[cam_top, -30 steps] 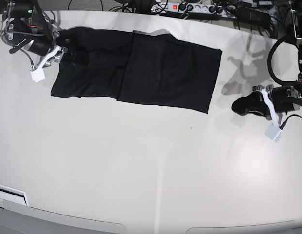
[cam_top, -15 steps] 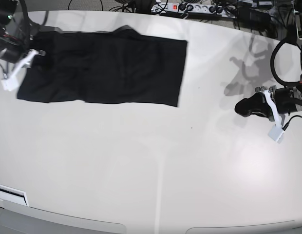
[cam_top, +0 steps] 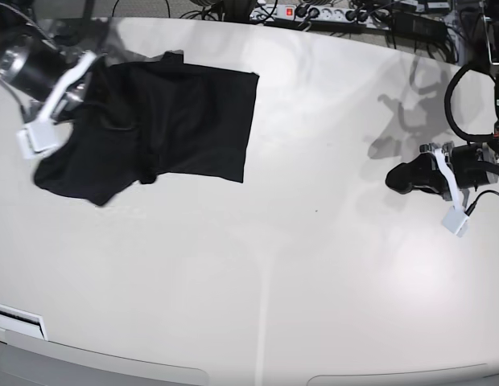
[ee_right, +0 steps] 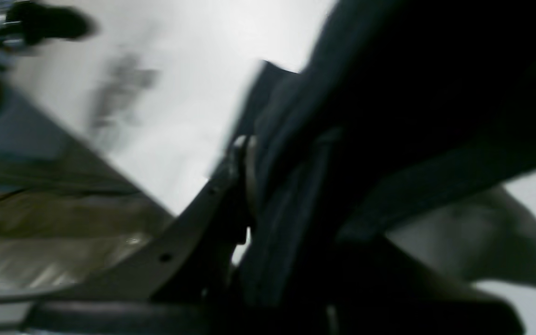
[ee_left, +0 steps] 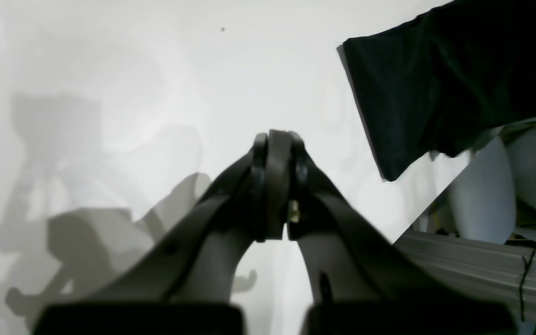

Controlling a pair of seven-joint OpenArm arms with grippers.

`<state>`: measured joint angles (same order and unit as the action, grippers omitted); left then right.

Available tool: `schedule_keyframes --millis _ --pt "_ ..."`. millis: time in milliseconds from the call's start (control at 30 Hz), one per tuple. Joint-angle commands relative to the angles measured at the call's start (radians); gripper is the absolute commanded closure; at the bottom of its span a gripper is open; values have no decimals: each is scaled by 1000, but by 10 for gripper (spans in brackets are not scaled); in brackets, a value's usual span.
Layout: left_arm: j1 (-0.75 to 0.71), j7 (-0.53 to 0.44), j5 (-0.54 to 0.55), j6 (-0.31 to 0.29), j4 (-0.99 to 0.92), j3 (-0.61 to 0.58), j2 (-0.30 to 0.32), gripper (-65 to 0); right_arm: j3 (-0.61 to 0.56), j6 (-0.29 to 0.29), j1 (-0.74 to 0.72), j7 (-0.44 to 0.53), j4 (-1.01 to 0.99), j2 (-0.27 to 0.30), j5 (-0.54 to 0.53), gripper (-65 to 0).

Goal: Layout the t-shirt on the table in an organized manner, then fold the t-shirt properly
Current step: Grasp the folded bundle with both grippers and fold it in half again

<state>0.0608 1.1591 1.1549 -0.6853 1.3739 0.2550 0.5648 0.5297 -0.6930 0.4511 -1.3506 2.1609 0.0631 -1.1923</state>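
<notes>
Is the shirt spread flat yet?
No. The shirt is bunched, its left part lifted by the right gripper.

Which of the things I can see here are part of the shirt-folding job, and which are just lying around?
Part of the job:
- plain black soft fabric t-shirt
- large glossy off-white table
- right gripper, shut on the shirt
- left gripper, shut and empty, apart from the shirt

Just lying about:
- white power strip with a red switch
- tangle of black cables at the far edge

The right wrist view is blurred by motion. There the t-shirt (ee_right: 412, 93) covers one finger of the right pincer (ee_right: 254, 186), and the frame edge cuts the cloth.
</notes>
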Motion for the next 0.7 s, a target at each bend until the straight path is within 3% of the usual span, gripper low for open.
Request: schedule_keyframes --millis 0,133,267,300,367,433,467,567,667 --pt "14 -19 24 -2 15 8 17 0 -38 -5 -4 26 15 -5 -10 0" --pt "14 -19 24 -2 15 8 17 0 -220 -5 -37 61 15 -18 53 0" --pt "14 -19 24 -2 15 8 17 0 -391 -5 -81 191 -1 -19 246 -1" --pt "14 -19 27 -2 15 8 17 0 -431 -5 -88 238 -15 -19 289 -63" --pt "14 -19 37 -2 15 8 17 0 -509 8 -107 309 -40 -19 342 -253" --pt "14 -17 52 -2 15 8 18 0 -572 26 -131 286 -41 -18 359 -426" --pt "15 -14 61 -2 15 8 18 0 -594 27 -146 246 -35 -18 354 -463" --pt "15 -4 77 -2 15 8 18 0 -623 19 -183 134 6 -18 352 -467" --pt "14 26 105 -3 15 7 18 0 -612 -5 -182 134 43 -8 353 -467"
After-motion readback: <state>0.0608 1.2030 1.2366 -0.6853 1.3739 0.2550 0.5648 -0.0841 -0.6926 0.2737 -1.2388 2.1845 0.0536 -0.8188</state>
